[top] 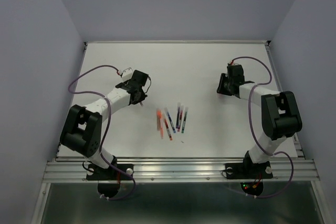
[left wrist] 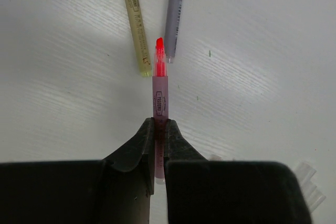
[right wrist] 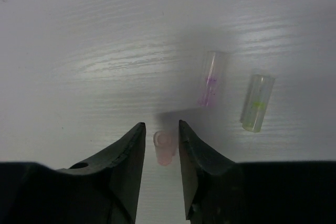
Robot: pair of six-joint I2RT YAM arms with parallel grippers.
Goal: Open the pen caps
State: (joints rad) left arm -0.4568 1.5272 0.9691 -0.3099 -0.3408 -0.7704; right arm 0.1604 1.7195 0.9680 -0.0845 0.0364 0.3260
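Note:
My left gripper is shut on a pink pen. The pen's red tip is bare and points away from the fingers. My right gripper is open just above the table. A pinkish translucent cap lies loose between its fingers. A purple-tinted cap and a yellow-green-tinted cap lie on the table just beyond to the right. Several capped pens lie in a loose row at the table's middle front.
A yellow pen and a grey pen lie on the table just past the held pen's tip. Pale translucent pieces show at the right edge of the left wrist view. The white table's rear edge meets the wall.

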